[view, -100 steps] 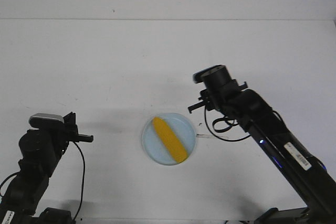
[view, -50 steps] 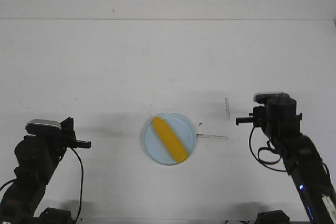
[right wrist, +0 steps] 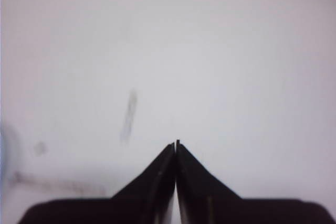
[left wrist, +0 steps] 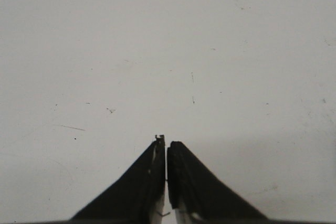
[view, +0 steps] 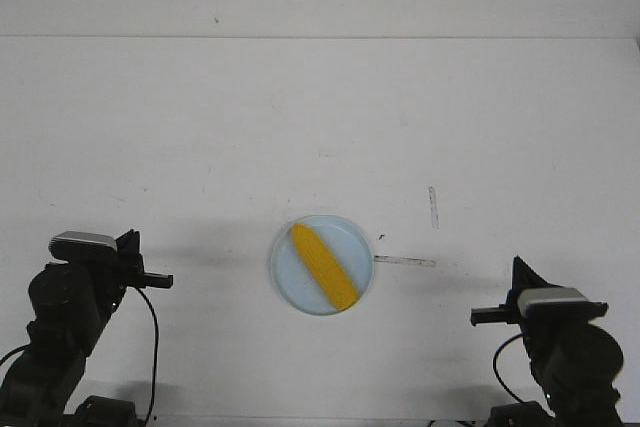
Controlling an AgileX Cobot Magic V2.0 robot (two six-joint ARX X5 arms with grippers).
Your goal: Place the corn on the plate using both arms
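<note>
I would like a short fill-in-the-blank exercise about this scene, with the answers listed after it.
1. The corn cob lies on the pale blue ____.
2. The left gripper has its jaws ____.
3. The right gripper holds ____.
4. In the front view, the plate sits ____ the two arms.

Missing words: plate; shut; nothing; between

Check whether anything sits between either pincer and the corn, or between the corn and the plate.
Nothing visible does. The yellow-orange corn cob already lies on the round pale blue plate. Bare table separates it from the left pincer and right pincer.
</note>
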